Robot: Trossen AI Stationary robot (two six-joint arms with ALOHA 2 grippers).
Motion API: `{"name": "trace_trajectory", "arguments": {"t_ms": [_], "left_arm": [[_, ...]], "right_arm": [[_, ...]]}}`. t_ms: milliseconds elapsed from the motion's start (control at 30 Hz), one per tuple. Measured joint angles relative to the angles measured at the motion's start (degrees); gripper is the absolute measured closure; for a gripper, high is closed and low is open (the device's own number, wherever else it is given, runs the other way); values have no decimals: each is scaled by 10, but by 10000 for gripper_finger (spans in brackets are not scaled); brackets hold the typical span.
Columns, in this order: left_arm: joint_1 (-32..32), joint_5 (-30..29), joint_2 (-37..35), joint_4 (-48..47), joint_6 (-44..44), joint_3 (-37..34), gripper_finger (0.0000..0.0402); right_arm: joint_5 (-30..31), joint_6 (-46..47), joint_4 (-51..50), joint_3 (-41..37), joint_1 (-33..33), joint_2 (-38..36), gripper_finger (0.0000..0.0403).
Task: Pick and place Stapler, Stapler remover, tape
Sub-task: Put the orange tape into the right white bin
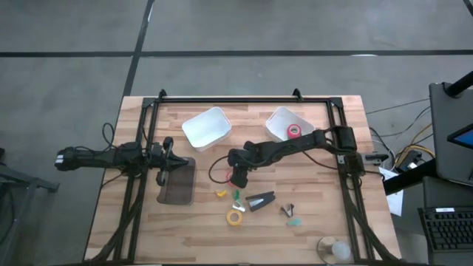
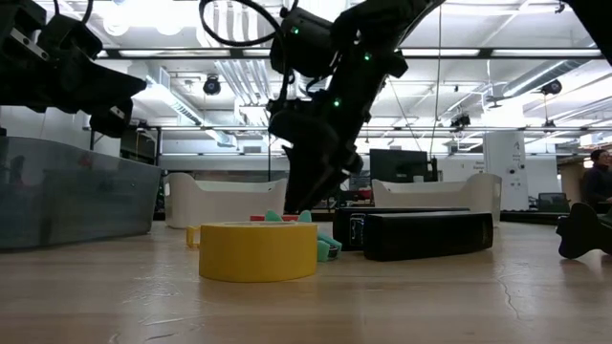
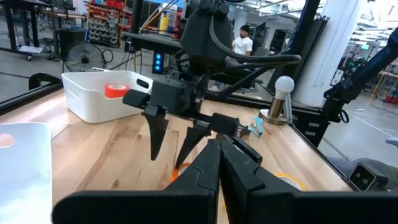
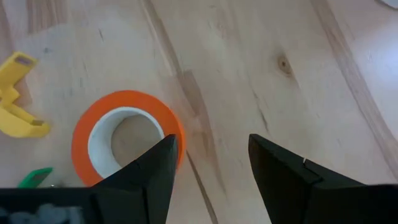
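The orange tape roll (image 4: 127,138) lies flat on the bench (image 4: 261,74) just beside the yellow plastic clip (image 4: 18,99), with the right tool (image 4: 208,168) spread above its edge, the black stapler (image 1: 260,201) near, and the left tool (image 1: 174,158) pressed together over the dark tray (image 1: 177,188).

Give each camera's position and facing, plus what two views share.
High: above the table, looking straight down; both arms show, left claw by the grey bin, right claw mid-table.
Low: at tabletop height, looking level past the yellow tape into the room; arms enter from above.
Left wrist: on the left arm, facing the right arm across the table; own shut fingers show.
Right wrist: on the right arm, looking down at the orange tape; own open fingers show.
Shared: high and low both show the yellow tape.
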Motion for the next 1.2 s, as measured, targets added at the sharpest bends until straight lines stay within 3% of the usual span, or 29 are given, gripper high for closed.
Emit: {"name": "trace_trajectory", "arguments": {"t_ms": [1200], "left_arm": [[0, 0, 0, 0, 0, 0, 390]], "right_arm": [[-31, 19, 21, 6, 20, 11, 209]]}}
